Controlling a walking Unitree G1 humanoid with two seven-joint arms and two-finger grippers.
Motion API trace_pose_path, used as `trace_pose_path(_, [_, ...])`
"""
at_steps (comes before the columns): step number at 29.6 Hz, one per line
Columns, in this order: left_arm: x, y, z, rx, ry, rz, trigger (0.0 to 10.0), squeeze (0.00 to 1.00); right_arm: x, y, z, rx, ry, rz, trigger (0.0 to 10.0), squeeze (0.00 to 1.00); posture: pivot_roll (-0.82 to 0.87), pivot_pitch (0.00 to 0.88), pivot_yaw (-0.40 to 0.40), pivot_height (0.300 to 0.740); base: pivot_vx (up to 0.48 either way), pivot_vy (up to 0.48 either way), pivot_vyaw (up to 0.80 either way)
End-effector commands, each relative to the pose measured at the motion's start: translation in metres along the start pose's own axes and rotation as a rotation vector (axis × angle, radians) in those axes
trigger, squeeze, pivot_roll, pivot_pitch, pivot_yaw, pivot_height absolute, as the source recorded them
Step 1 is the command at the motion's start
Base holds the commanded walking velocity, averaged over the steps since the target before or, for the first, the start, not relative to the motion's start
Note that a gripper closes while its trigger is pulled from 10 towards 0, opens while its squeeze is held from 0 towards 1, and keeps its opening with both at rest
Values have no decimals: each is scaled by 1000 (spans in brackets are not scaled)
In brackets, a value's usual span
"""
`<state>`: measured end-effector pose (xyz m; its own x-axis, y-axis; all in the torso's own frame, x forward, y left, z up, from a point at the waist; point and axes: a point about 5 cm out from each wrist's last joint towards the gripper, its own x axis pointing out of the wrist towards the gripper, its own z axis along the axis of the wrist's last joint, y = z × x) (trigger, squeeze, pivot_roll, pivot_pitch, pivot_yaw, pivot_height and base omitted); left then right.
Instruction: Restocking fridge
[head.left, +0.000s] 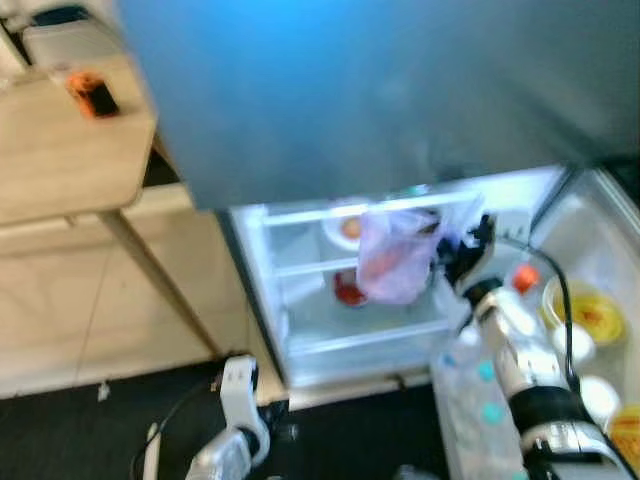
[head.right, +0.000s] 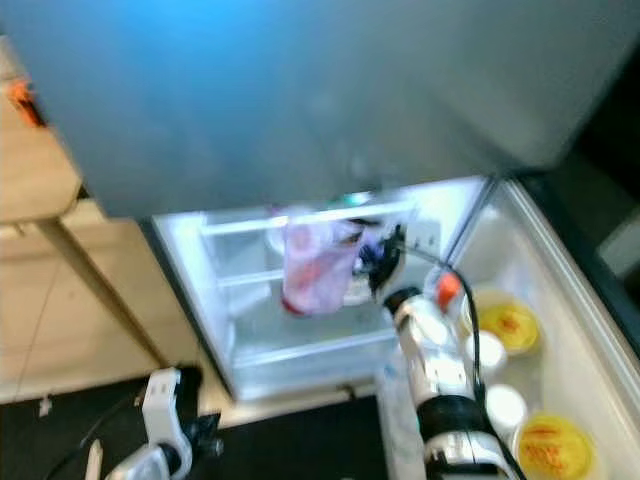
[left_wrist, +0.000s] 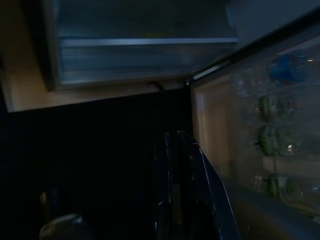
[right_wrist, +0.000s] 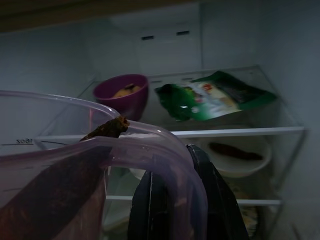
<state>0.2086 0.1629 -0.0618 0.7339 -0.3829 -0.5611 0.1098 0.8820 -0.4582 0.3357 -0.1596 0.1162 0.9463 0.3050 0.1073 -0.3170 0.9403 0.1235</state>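
The clear plastic tub (right_wrist: 75, 170), with something dark reddish-brown inside and a measuring mark on its wall, was held at the mouth of the open fridge (head.left: 300, 290), roughly level with the middle shelf (right_wrist: 235, 132). The right end effector (right_wrist: 187, 200) was clamped on its handle, 1 black finger (right_wrist: 210, 195) showing inside the loop. From the head views the tub looked like a pale, pinkish see-through shape (head.left: 395, 255) hanging in front of the lit shelves, with the right arm (head.left: 520, 360) reaching in from beside the door. Behind it, on the upper shelf, a purple bowl (right_wrist: 121, 94) and a green packet (right_wrist: 210, 97) sat near each other; a white dish (right_wrist: 240, 152) with something dark in it rested 1 level down. To do this step well, the tub probably needed to stay level and go in over a bare stretch of shelf, clear of the white dish, before the grip was eased off. The door rack (head.left: 585, 320) carried yellow-lidded pots (head.right: 510, 325) near the arm, so the elbow could have brushed them. The left end effector (left_wrist: 172, 180) hung idle low by the dark floor (head.left: 100, 430), its fingers close together. A wooden tabletop (head.left: 60, 150) stood off to the left.
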Motion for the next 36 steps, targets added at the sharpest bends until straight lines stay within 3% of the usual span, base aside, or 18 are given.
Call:
trace_pose_path(1, [-4, 3, -8, -8, 18, 13, 10000, 0, 3, 9, 0, -9, -8, 32, 10000, 0, -10, 71, -20, 740, 0, 0, 0])
trace_pose_path(18, [-2, 5, 3, 12, -27, 26, 10000, 0, 6, 26, -10, -42, 31, 97, 10000, 0, -5, 75, -22, 740, 0, 0, 0])
trace_pose_path(29, [3, 7, 48, 72, -202, 26, 10000, 0, 30, 47, -5, -38, 60, 126, 10000, 0, 34, 121, -18, 740, 0, 0, 0])
trace_pose_path(30, [3, 8, 62, 93, -261, 29, 10000, 0, 36, 55, -6, -35, 86, 137, 10000, 0, 49, 133, -13, 735, 0, 0, 0])
trace_pose_path(32, [3, 8, 62, 93, -261, 29, 10000, 0, 36, 55, -6, -35, 86, 137, 10000, 0, 49, 133, -13, 735, 0, 0, 0])
trace_pose_path(34, [3, 4, 82, 148, -343, 10, 10000, 0, 43, 64, -5, -20, 102, 142, 10000, 0, 66, 143, -9, 720, 0, 0, 0])
trace_pose_path(36, [3, 3, 87, 162, -362, 2, 10000, 0, 45, 66, -4, -19, 99, 145, 10000, 0, 66, 143, -9, 715, 0, 0, 0])
